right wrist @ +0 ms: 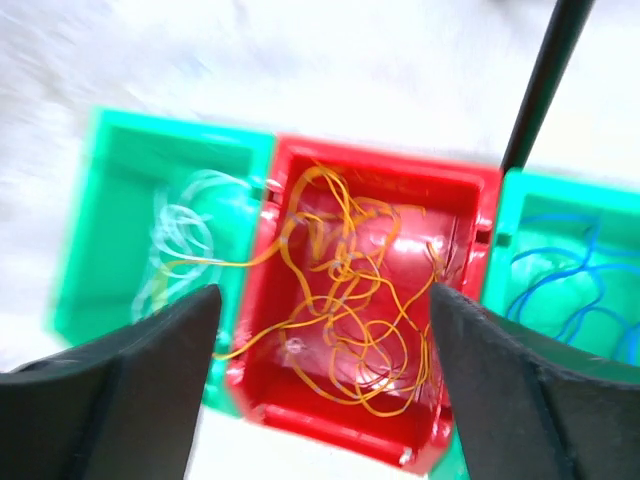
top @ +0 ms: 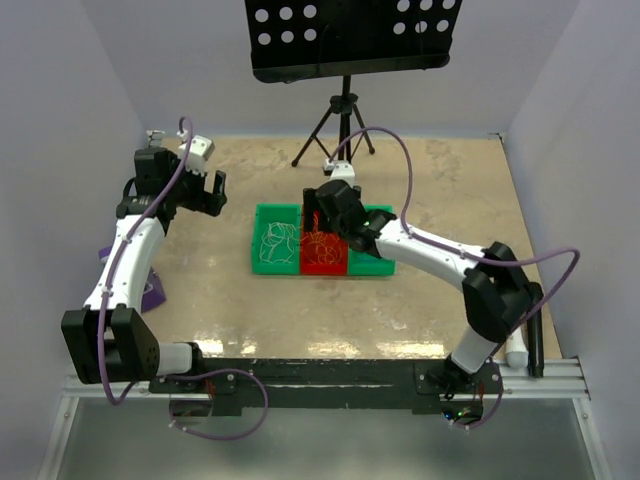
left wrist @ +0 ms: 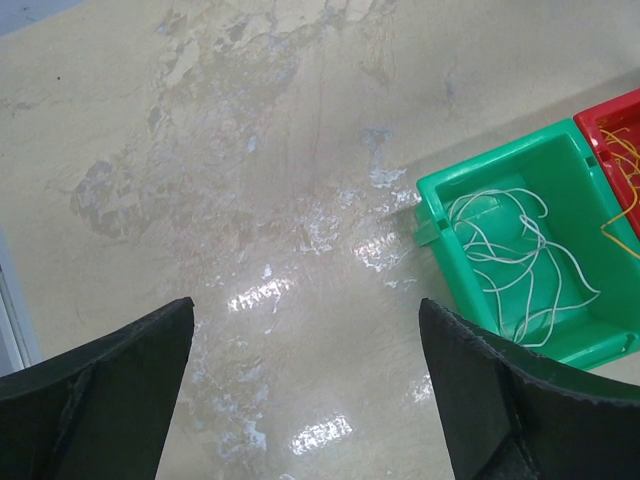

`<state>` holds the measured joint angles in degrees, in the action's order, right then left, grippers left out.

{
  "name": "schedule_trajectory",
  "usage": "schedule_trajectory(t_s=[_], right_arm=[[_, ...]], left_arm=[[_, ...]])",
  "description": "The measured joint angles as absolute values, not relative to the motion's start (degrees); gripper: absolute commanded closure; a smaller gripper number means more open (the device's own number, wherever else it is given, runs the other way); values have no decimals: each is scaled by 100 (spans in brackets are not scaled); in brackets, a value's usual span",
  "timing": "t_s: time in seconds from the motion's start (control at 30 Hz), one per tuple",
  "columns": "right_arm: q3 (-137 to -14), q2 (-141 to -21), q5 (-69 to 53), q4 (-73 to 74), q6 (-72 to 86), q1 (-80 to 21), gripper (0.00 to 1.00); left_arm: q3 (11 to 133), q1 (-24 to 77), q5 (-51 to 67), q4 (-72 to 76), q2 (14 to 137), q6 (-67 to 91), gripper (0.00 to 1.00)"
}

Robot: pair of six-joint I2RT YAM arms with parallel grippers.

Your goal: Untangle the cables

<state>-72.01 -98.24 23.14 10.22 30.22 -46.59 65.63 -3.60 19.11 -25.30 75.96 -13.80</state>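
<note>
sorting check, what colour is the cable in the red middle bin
The cable is yellow-orange, clearest in the right wrist view.

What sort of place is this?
Likely a robot lab test cell: a left arm and right arm bolted to a rail, plain white walls enclosing the table, three bins of thin cables.

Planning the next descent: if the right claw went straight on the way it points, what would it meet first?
Most likely the tangled thin orange cable lying in the red plastic bin; depth is unclear.
</note>
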Motion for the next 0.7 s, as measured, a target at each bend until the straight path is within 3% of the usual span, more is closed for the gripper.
schedule_trajectory(t_s=[0.3, 0.7], right_arm=[[-7269, -8162, 2215, 1170, 2674, -4351, 1], [-6488, -6626, 1243, 1026, 2324, -1813, 1]], left_arm=[[6477, -364, 1551, -2272, 7616, -845, 0], [5618, -364, 1059, -1667, 7476, -655, 0]])
